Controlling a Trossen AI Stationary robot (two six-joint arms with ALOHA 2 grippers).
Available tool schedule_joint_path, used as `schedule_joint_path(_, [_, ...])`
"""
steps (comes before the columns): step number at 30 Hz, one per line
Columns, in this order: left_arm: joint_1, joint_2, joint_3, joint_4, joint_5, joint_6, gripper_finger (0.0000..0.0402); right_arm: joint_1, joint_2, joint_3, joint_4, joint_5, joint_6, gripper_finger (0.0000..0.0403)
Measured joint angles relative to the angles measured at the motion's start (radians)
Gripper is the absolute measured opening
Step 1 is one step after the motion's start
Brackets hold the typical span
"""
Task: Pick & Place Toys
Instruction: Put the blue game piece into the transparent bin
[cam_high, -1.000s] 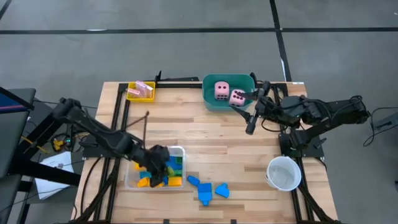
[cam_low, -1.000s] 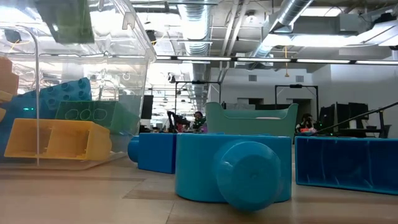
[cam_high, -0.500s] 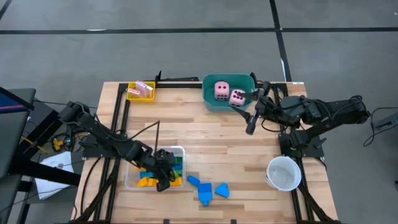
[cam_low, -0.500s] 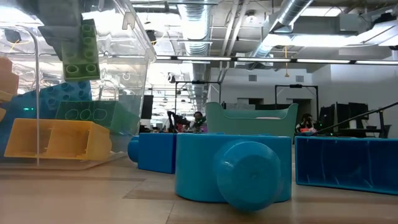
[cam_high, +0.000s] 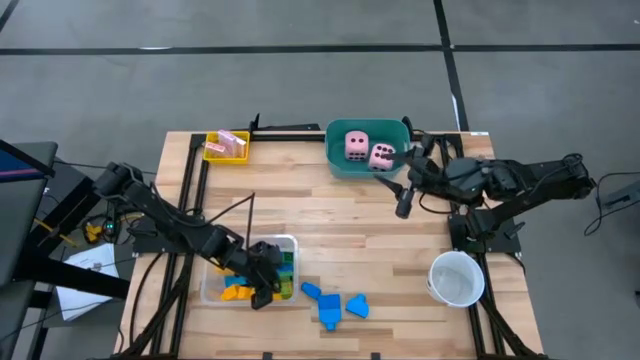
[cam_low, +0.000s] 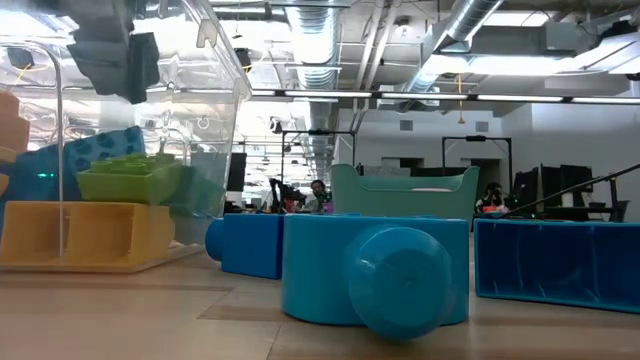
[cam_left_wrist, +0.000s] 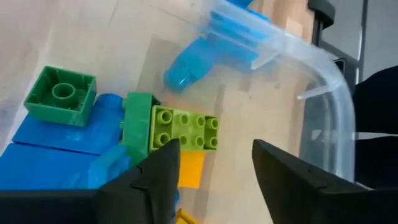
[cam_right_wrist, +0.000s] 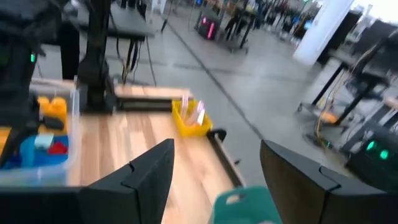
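Nearest the table's front edge, three blue blocks (cam_high: 332, 304) lie loose on the wood just beside the clear tray (cam_left_wrist: 323, 87); they look like the toys not yet put away. Just behind them the left gripper (cam_high: 262, 290) hangs inside the tray, its fingers (cam_left_wrist: 158, 171) parted with nothing between them. A light-green block (cam_left_wrist: 183, 129) lies flat below them on the heap, against a dark-green block (cam_left_wrist: 61, 94) and blue ones. The low view shows it resting apart from the gripper. The step in hand looks like the end of a drop into the tray. To do it well, the left arm should rise straight up until its fingers clear the tray's wall, and only then swing out. A sideways pull could catch the rim and drag the light tray, or knock the blue blocks beside it. For the next pick, it would do best to come down on one blue block from above with fingers wide, across its flat sides. Farther back, the right gripper (cam_high: 403, 205) waits just beside the tub (cam_high: 340, 165), fingers apart and empty. The two dice (cam_high: 357, 144) sit in the tub. At the far edge, pink things (cam_high: 232, 142) lie in the yellow tray (cam_high: 212, 152).
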Motion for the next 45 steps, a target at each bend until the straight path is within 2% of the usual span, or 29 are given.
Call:
schedule_joint_path(4, [0.0,-0.038,0.0,0.004,0.0,0.0,0.0215,0.0,0.013,0.0,-0.154,-0.031,0.149,0.023])
schedule_joint_path(7, [0.002,-0.088,0.0,0.031,-0.008,0.0,0.0227,0.0,0.024,-0.003,-0.294,-0.134,0.305,0.023])
schedule_joint_path(12, [0.002,-0.194,0.0,0.15,-0.039,0.017,0.025,0.023,0.067,-0.006,-0.361,-0.333,0.538,0.023])
schedule_joint_path(20, [0.002,-0.344,0.0,0.352,-0.123,0.181,0.0283,0.186,0.201,-0.005,-0.403,-0.513,0.786,0.0248])
schedule_joint_path(28, [0.003,-0.442,0.001,0.389,-0.182,0.339,0.0286,0.367,0.373,-0.005,-0.401,-0.52,0.949,0.0311])
schedule_joint_path(33, [0.003,-0.453,0.001,0.384,-0.185,0.387,0.0286,0.444,0.51,-0.005,-0.365,-0.456,0.89,0.0353])
schedule_joint_path(39, [0.003,-0.447,0.0,0.385,-0.182,0.392,0.0286,0.451,0.638,-0.005,-0.307,-0.442,0.874,0.0392])
schedule_joint_path(45, [0.003,-0.447,0.0,0.385,-0.182,0.392,0.0286,0.417,0.72,-0.005,-0.213,-0.471,0.858,0.0397])
